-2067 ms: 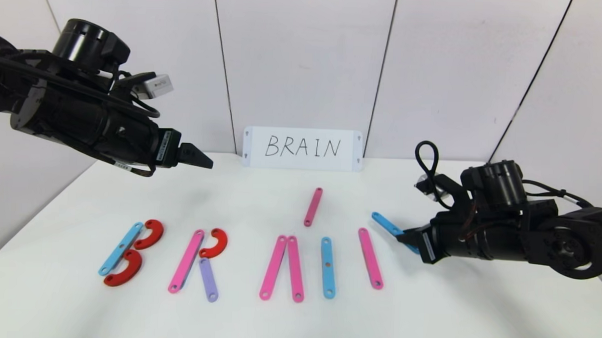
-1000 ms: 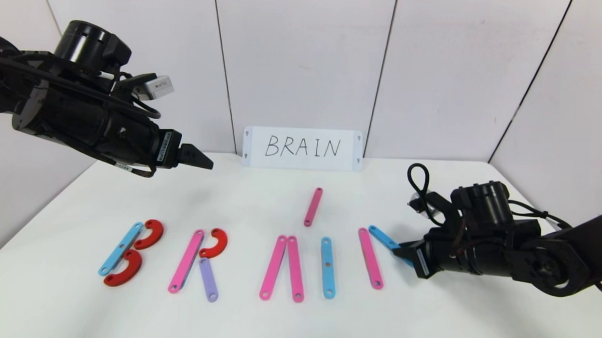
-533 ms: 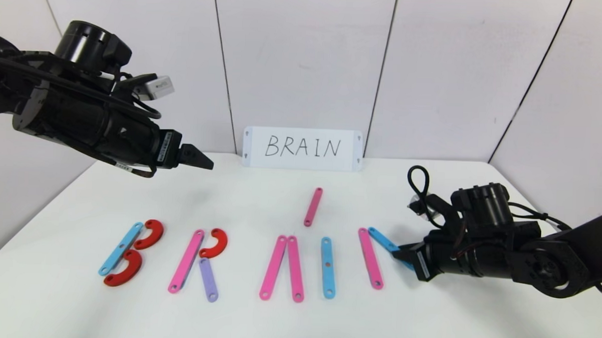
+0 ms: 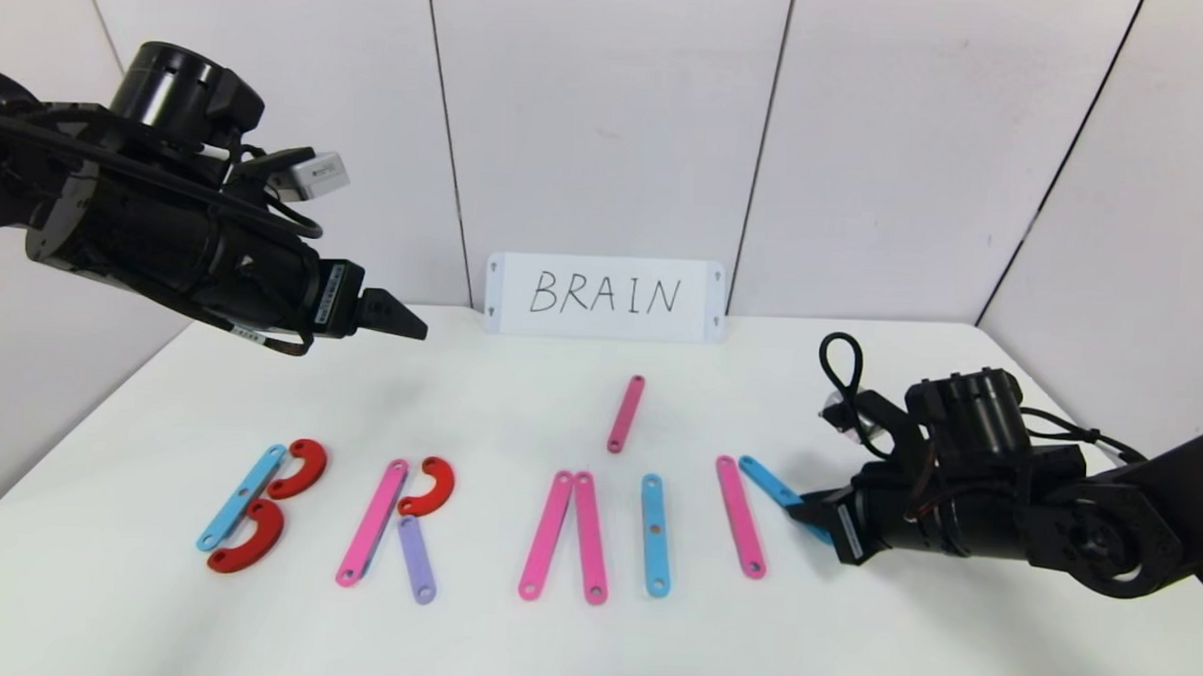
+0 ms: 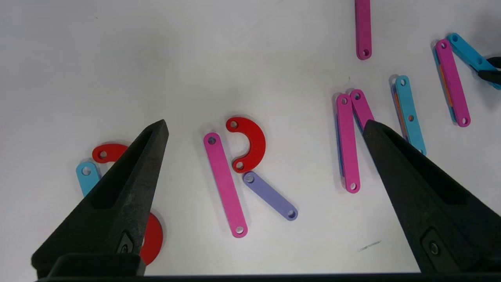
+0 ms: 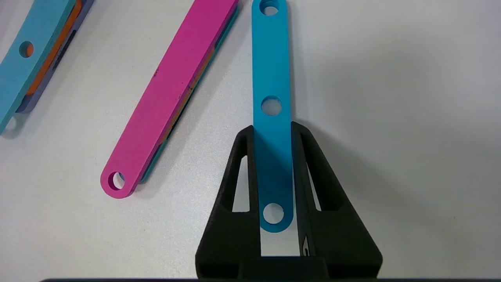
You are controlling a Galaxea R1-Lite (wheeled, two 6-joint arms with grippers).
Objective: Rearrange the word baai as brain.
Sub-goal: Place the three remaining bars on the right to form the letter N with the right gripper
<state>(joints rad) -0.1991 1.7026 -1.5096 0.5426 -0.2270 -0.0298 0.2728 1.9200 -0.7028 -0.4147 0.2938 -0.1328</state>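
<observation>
Flat pieces lie in a row across the white table (image 4: 851,637). A blue strip (image 4: 241,497) with two red curves (image 4: 300,468) makes a B. A pink strip (image 4: 372,521), a red curve (image 4: 429,486) and a purple strip (image 4: 417,559) make an R. Two pink strips (image 4: 546,535) lean together, then come a blue strip (image 4: 656,534) and a pink strip (image 4: 739,516). My right gripper (image 4: 801,507) (image 6: 272,129) is shut on one end of another blue strip (image 6: 271,78) (image 4: 769,481). That strip's far end sits by the pink strip's top. My left gripper (image 4: 402,321) (image 5: 264,123) hangs open above the table's left.
A loose dark pink strip (image 4: 626,413) lies behind the row, near the middle. The white card handwritten BRAIN (image 4: 604,296) leans against the back wall. The right arm's body lies low over the table's right side.
The right gripper came lower and leftwards with the blue strip, bringing its far end beside the pink strip's top. It has barely shifted in the last half second. The left arm stayed still.
</observation>
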